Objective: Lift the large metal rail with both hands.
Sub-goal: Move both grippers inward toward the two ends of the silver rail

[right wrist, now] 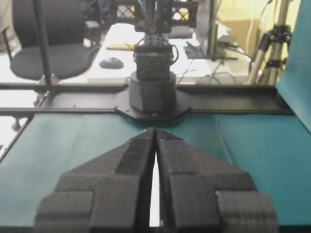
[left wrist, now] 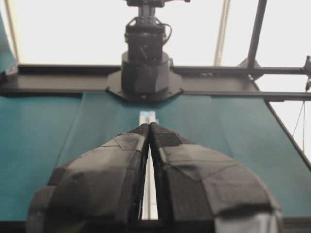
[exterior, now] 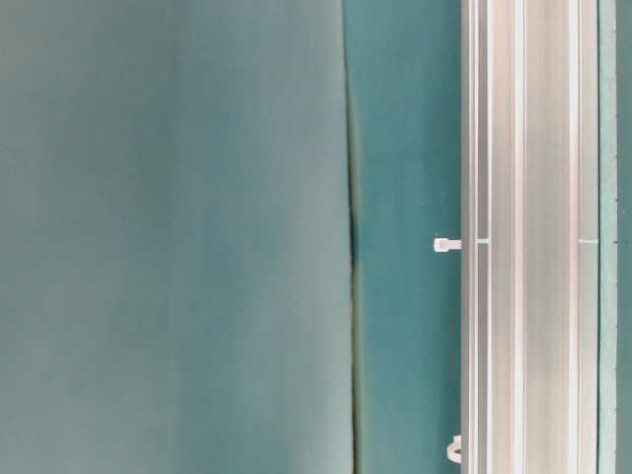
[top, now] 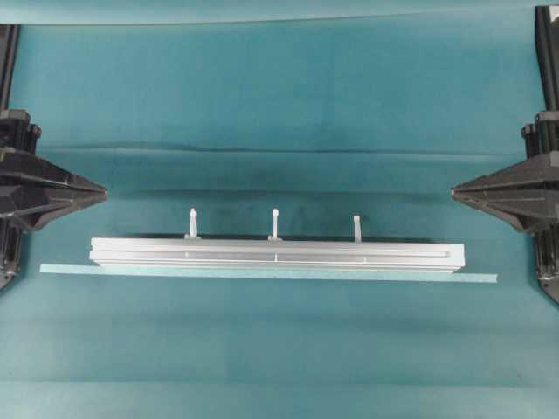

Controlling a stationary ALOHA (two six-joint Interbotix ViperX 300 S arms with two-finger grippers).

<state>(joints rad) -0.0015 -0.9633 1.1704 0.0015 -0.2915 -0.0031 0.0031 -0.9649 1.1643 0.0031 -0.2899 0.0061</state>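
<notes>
The large metal rail (top: 278, 254) lies flat across the middle of the teal cloth, a long silver grooved bar with three white zip ties (top: 274, 223) sticking up from its far side. At table level the rail (exterior: 523, 237) fills the right side of the picture. My left gripper (top: 103, 188) is shut and empty at the left edge, apart from the rail's left end and further back. My right gripper (top: 454, 188) is shut and empty at the right edge, level with the rail's right end but behind it. In the left wrist view the fingertips (left wrist: 149, 127) meet, with the rail (left wrist: 147, 117) beyond them; the right wrist view shows that gripper (right wrist: 155, 131) closed too.
A thin pale tape strip (top: 262, 273) lies along the rail's near side and reaches past both its ends. A fold in the cloth (top: 262, 150) runs across the table behind the rail. The opposite arm's base (left wrist: 144, 73) stands at the far table edge.
</notes>
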